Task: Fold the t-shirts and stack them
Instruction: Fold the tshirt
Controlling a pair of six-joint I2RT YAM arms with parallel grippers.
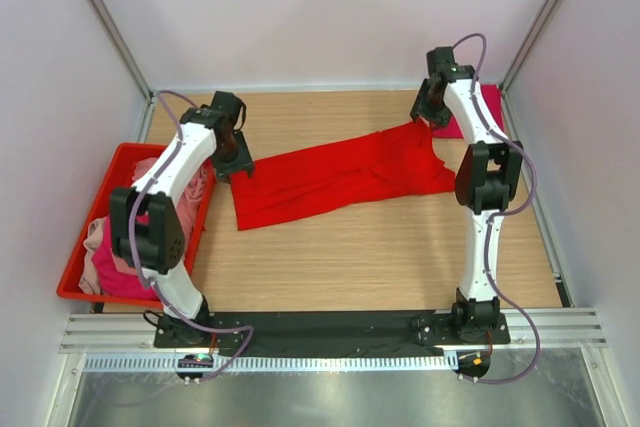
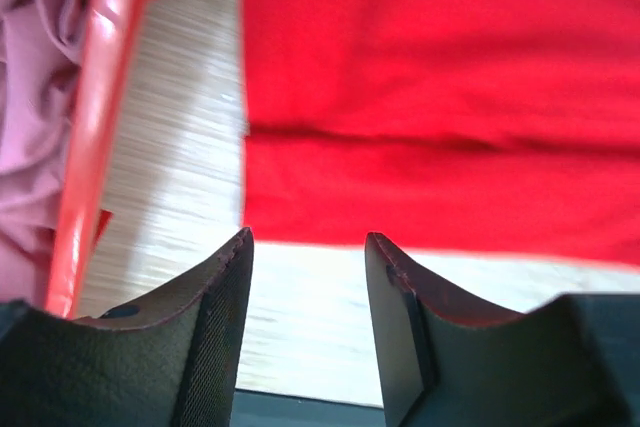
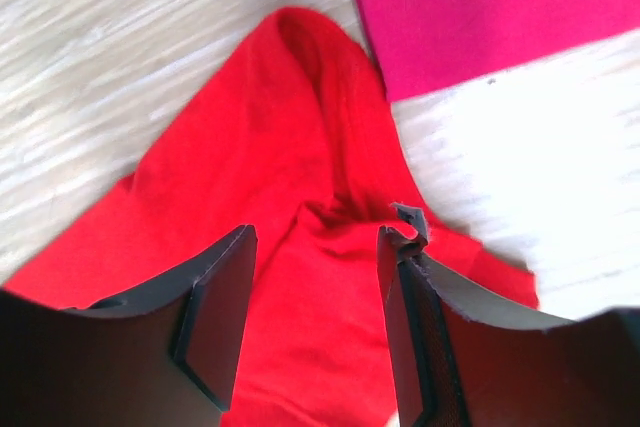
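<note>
The right arm (image 1: 487, 179) hides most of the magenta shirt (image 1: 492, 100).

Top view from high behind the arm bases, looking down on the whole desk (image 1: 380, 257), left wrist view close over the red t-shirt (image 2: 440, 97) by the red bin (image 2: 97, 117), right wrist view close over its bunched end by a magenta t-shirt (image 3: 480, 7), red t-shirt common to all three

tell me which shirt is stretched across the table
The bright red shirt; the magenta shirt sits in the far corner, pink shirts bunched in the bin.
</note>
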